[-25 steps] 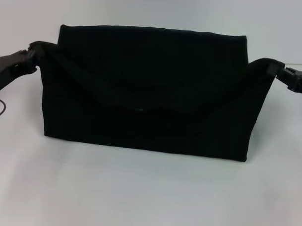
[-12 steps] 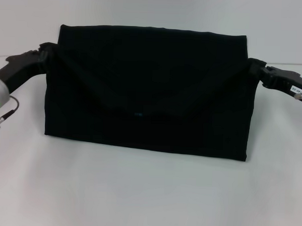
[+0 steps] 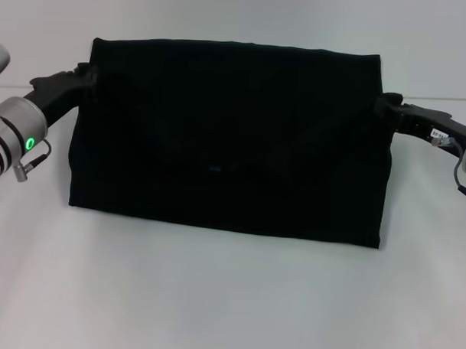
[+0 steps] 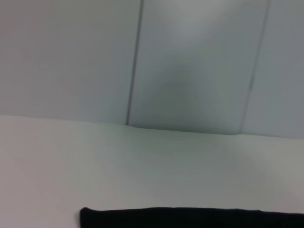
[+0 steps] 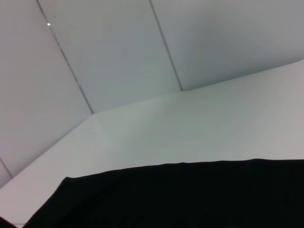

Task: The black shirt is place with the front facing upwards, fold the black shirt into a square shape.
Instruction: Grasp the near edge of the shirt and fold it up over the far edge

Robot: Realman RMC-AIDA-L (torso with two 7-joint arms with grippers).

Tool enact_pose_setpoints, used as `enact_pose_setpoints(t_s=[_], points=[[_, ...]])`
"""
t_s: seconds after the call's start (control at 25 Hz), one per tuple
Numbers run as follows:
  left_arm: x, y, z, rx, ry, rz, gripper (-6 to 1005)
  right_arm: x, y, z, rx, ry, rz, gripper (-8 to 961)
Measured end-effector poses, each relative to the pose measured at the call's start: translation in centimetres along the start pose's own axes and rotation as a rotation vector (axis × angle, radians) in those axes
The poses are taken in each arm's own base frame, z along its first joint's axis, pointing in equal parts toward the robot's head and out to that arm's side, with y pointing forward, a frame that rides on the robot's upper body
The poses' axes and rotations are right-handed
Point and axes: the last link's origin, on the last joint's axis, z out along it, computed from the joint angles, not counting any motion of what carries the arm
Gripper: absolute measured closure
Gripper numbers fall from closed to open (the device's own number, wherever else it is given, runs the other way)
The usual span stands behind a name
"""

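White tabletop [image 3: 229,297] spreads before you, with the black shirt [image 3: 227,136], a soft matte rectangle, at its centre. Your left gripper [image 3: 77,81] and right gripper [image 3: 387,105] meet its upper corners; their grip cannot be told.

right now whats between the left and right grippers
Only the black shirt, spanning the whole stretch from the left gripper to the right gripper, as the head view shows.
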Motion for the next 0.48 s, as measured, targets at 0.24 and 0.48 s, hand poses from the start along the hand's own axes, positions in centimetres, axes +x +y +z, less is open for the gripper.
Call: enact_pose_setpoints(t_s=[0.24, 0.48], points=[[0.06, -0.83, -0.32, 0.027, 0.011, -0.019, 776, -0.32, -0.71, 0.27, 0.059, 0.002, 0.006, 618], [0.08, -0.92, -0.35, 0.030, 0.012, -0.018, 552, -0.68, -0.83, 0.40, 0.070, -0.002, 0.000, 393]])
